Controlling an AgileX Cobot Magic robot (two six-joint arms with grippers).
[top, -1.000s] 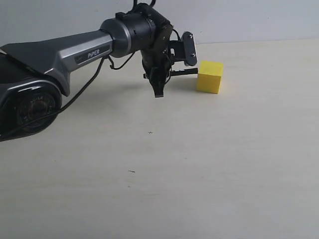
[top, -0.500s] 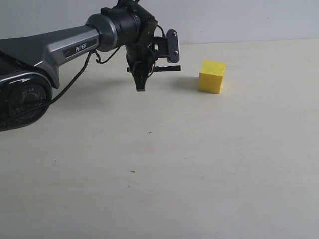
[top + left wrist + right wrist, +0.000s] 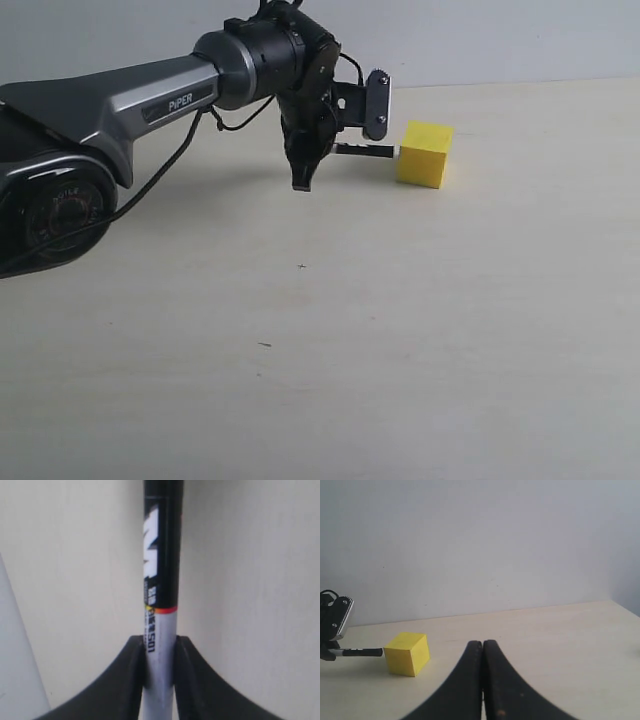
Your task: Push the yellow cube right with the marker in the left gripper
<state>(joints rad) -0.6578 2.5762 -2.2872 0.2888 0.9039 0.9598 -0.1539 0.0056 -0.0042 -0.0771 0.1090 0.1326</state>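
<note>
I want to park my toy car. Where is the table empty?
Bare: the wide table stretch in front of the yellow cube and left gripper, and the strip right of the cube. Crowded: only where the marker reaches the cube's left face.

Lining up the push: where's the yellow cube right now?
Exterior view: the yellow cube sits right of centre, toward the back, marker tip at its left face.

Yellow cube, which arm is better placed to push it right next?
Left. Its pincer grips the marker, whose tip sits at the yellow cube's left face. The right pincer is shut, empty and apart from the cube.
</note>
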